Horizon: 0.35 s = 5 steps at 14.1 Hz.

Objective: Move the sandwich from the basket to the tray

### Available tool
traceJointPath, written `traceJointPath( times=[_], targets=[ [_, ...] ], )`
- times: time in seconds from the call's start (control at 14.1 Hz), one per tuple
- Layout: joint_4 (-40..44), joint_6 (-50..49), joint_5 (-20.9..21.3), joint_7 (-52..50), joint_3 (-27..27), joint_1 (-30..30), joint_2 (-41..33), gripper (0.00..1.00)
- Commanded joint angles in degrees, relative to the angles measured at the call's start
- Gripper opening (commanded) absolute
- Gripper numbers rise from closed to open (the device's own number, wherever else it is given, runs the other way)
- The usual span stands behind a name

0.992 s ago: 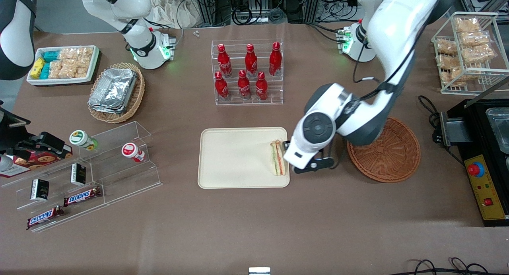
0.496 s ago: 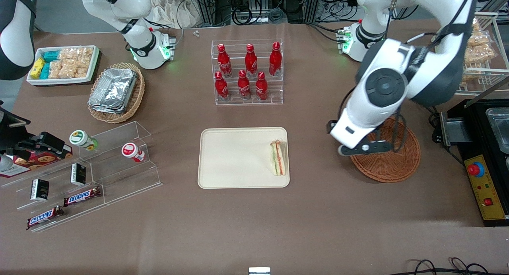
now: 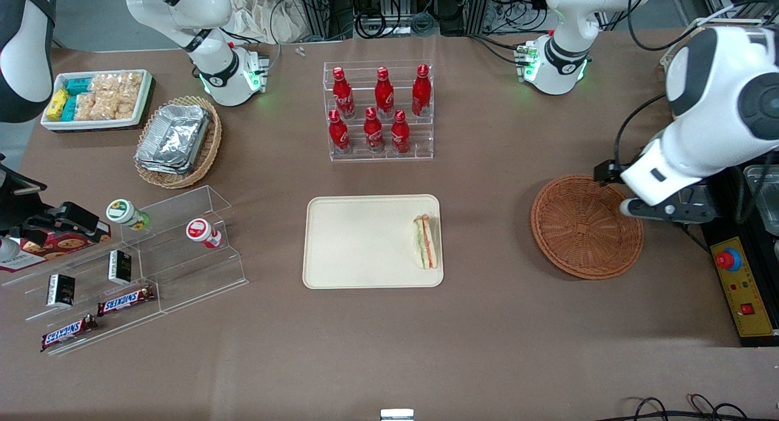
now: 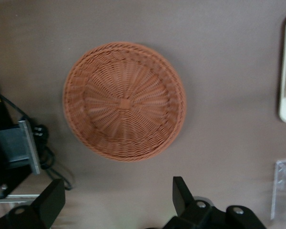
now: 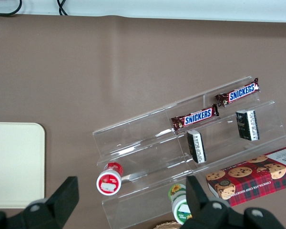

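Lying on the tray (image 3: 365,241), at its edge nearest the basket (image 3: 586,226), the sandwich (image 3: 425,242) shows whole only in the front view. The gripper (image 4: 117,200) hangs above the table beside the basket; the wrist view shows its fingers (image 4: 182,194) spread apart, gripping nothing.

You see a brown-covered table (image 3: 389,348) under even light; black cables (image 3: 389,13) tangle along its farthest edge.

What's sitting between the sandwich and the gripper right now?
The basket, with nothing in it, lies between the sandwich on the tray and the gripper, jaws open; the front view shows it.
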Motion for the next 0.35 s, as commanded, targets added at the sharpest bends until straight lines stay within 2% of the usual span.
traceJointPath(
  times=[0.0, 0.14, 0.28],
  targets=[
    [-3.13, 1.57, -0.77, 5.47, 3.26, -0.37, -3.01, 1.0],
    [-0.16, 0.78, -0.78, 5.39, 3.36, -0.19, -1.61, 1.0],
    [7.12, -3.15, -0.6, 5.74, 3.36, 0.07, 1.9, 1.0]
  ],
)
